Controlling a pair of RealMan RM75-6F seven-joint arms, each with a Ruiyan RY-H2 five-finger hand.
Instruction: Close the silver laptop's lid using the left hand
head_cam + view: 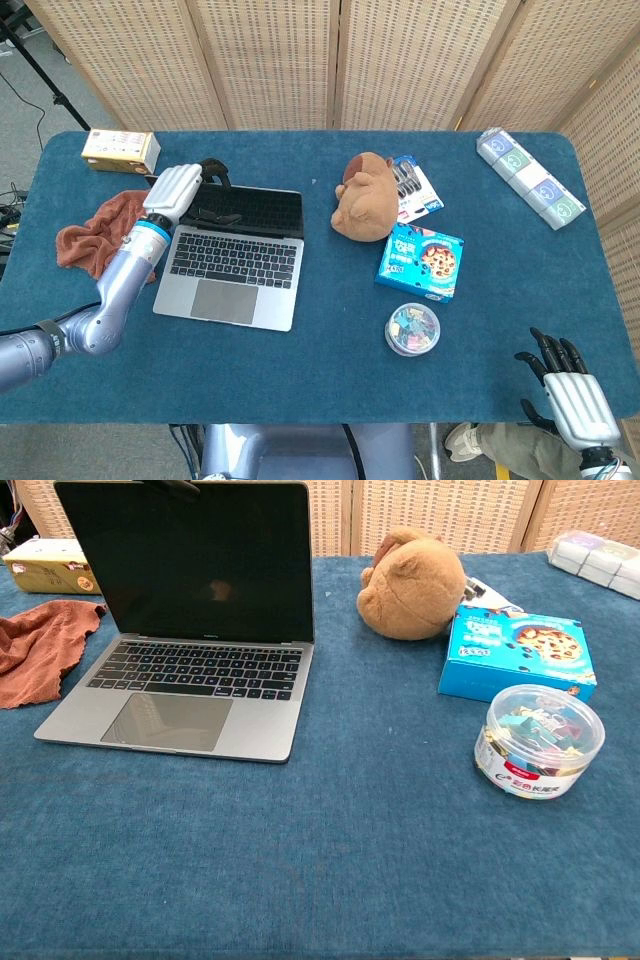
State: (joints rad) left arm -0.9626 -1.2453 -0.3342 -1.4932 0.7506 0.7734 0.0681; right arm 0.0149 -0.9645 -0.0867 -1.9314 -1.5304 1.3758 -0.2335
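Silver laptop (pixel 232 258) open on blue tabletop (pixel 300 370), left hand (pixel 178 186) fingers hooked over lid's top edge, right hand (pixel 570 392) spread, empty.

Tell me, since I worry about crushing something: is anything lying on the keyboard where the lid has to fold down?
Nothing visible does. The keyboard and trackpad are bare. The red cloth lies beside the laptop, off its base. The left hand is at the lid's top edge.
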